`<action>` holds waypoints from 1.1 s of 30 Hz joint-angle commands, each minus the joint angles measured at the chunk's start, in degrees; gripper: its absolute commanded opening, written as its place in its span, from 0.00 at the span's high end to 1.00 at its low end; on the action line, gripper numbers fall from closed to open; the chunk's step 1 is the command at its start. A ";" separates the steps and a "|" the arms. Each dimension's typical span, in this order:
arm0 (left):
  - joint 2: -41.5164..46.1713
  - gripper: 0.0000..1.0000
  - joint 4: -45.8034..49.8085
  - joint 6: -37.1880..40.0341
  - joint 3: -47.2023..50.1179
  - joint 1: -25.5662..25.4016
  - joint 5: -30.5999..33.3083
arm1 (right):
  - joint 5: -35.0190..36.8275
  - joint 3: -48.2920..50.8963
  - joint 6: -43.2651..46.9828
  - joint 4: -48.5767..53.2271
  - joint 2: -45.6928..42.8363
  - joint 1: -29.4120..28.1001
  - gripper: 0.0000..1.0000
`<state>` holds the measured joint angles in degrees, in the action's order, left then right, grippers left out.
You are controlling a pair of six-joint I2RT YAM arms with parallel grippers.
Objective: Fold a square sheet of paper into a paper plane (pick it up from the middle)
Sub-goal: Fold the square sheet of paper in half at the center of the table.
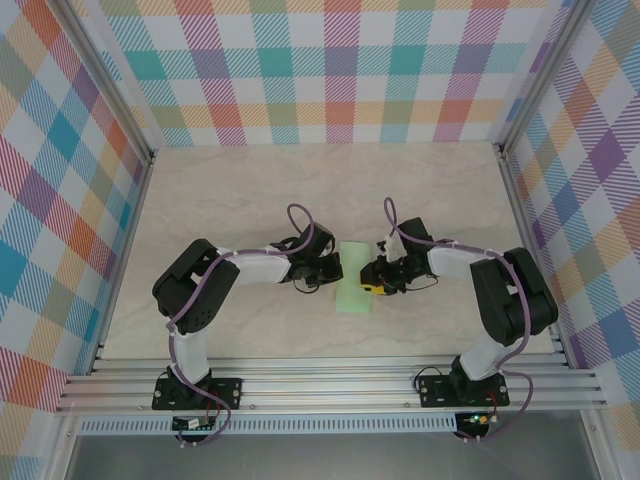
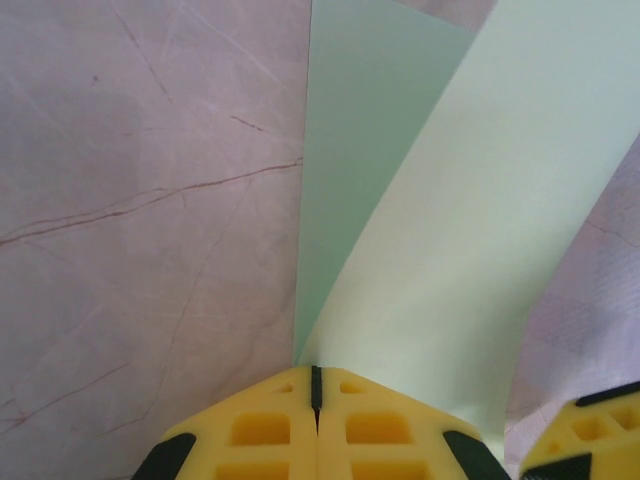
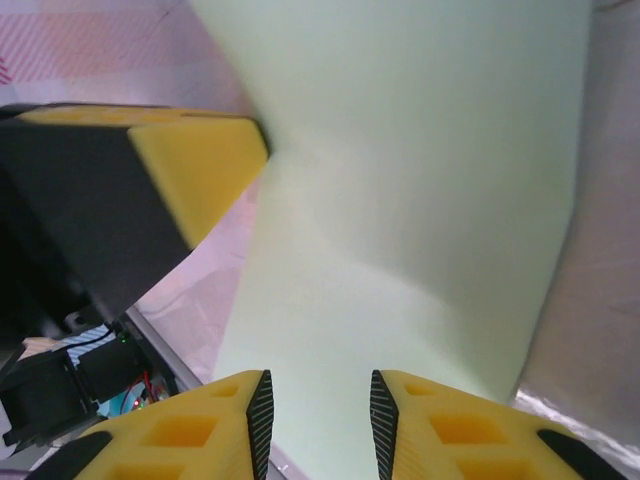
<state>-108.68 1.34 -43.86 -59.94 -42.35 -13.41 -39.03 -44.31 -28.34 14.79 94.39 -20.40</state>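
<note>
The sheet (image 1: pixel 357 279) lies mid-table between your two grippers. It is doubled over into a narrow strip, with one pale layer curling up off the darker layer beneath. Your left gripper (image 2: pixel 316 400) is clamped tight on it: the yellow fingers (image 2: pixel 260 430) meet with no gap, and the paper runs straight into their seam. Your right gripper (image 3: pixel 320 415) hangs just beside it over the paper, jaws partly parted with green showing through the gap, and it grips nothing.

This looks like an early fold, with the left hand anchoring while the right sets the loose layer.

- Hold the left pinch firm so the layers cannot slide.
- Bring the right gripper in low and flat onto the raised layer.
- Line up the edges before you press, because a crease in paper this thin will not come out.
- Avoid pulling the two grippers apart, which would likely buckle or tear the sheet.

What stands in your way is mostly your own other arm. The grippers work almost touching, and a right fingertip already shows at the corner of the left wrist view, so move one at a time.

Farther out there is only marbled table (image 1: pixel 250 200), with purple cables (image 1: pixel 297 215) looping over each wrist. The rails (image 1: pixel 330 385) at the near edge and the plaid walls (image 1: pixel 60 200) stand well apart from the work.
</note>
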 commanded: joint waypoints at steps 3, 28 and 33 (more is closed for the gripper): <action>-2.39 1.00 4.87 1.06 -0.29 -1.44 0.14 | -2.74 3.48 -0.23 -1.27 -0.25 -0.25 0.66; -2.67 1.00 5.72 1.38 -1.05 -1.86 0.49 | 5.00 7.27 0.23 2.30 -2.72 -4.29 0.66; -2.58 1.00 5.74 1.46 -1.05 -1.94 0.49 | 8.62 7.02 -0.08 3.19 -1.17 -4.55 0.67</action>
<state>-109.03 2.61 -43.44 -60.97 -43.05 -12.75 -34.63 -37.91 -28.18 15.90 91.46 -24.51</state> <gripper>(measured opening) 0.045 0.333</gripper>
